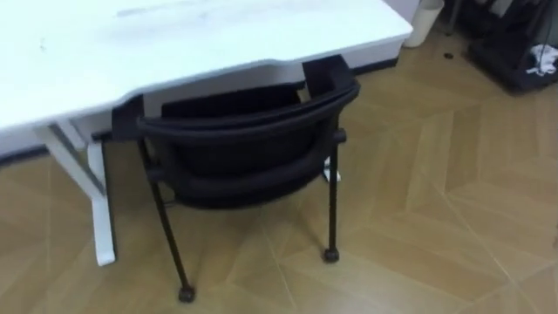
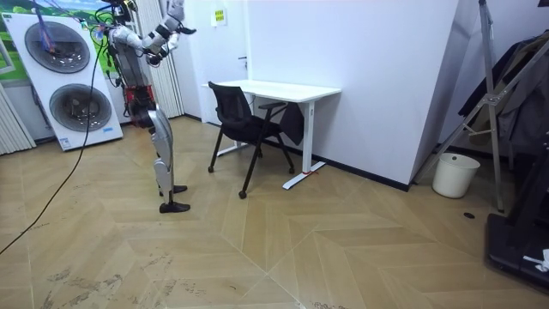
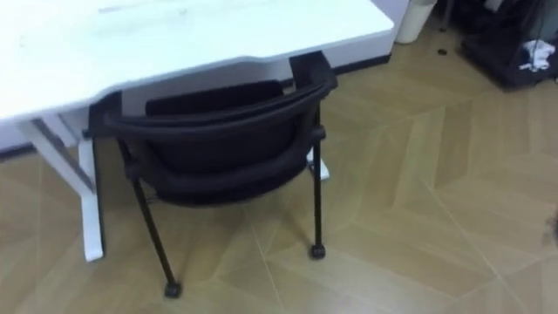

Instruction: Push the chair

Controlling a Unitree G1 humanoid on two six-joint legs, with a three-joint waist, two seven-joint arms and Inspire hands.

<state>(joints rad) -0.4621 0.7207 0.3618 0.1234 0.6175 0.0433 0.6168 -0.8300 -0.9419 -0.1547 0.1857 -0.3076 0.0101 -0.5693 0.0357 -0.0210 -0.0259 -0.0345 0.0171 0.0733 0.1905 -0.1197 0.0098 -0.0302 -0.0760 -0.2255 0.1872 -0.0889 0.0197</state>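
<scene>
Chair (image 1: 248, 148) sits part-way under the white counter (image 1: 174, 44), backrest facing the robot, long axis across the view. Robot stands on the floor (image 1: 453, 201) near it, not touching. One hand (image 2: 177, 23) is raised at head height, well above the backrest. Its fingers are apart.
</scene>
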